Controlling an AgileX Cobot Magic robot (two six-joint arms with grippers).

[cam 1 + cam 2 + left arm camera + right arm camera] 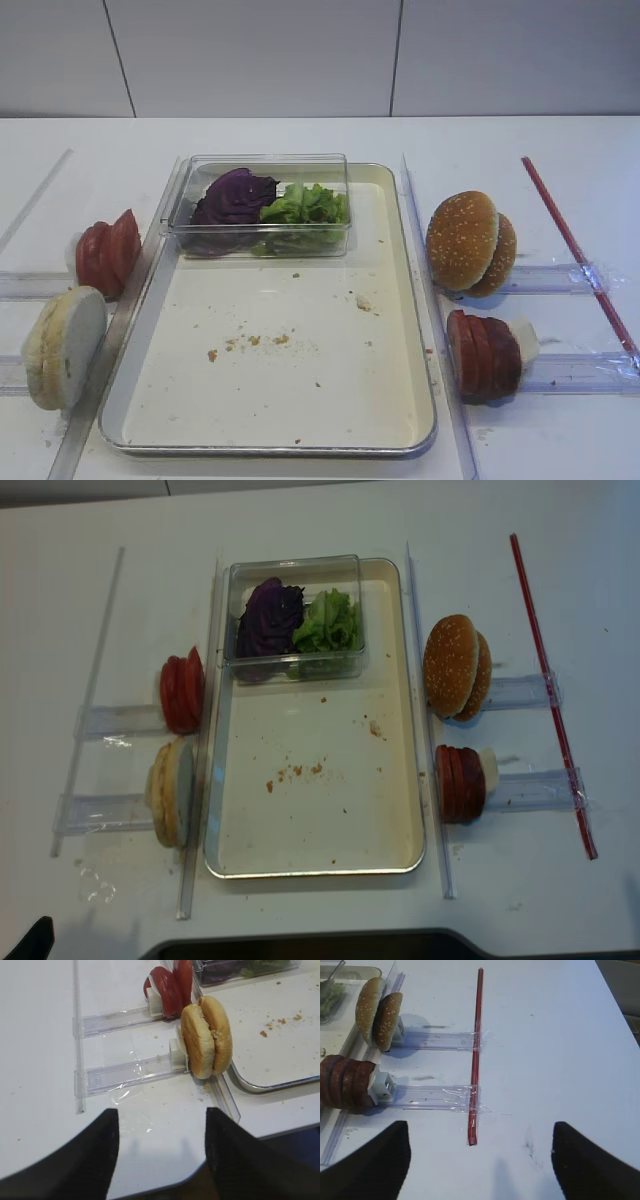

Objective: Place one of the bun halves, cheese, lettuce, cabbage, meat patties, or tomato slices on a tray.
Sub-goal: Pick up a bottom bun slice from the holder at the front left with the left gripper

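The cream tray [300, 390] lies mid-table with only crumbs on its bare floor. The pale bun halves [65, 345] stand on edge left of it, with the tomato slices [108, 252] behind them. The meat patties [483, 355] stand to its right. Purple cabbage [237, 195] and green lettuce [305, 205] sit in a clear box. No cheese shows. My left gripper [161, 1112] hovers open and empty over the table's front corner, short of the bun halves [206, 1037]. My right gripper [480, 1127] is open and empty, right of the meat patties [345, 1082].
The clear box [260, 232] rests on the tray's far end. A sesame bun [470, 242] stands right of the tray. A red rod [575, 250] is taped across clear plastic rails [435, 1097]. The table's front edge [200, 1172] is close under my left gripper.
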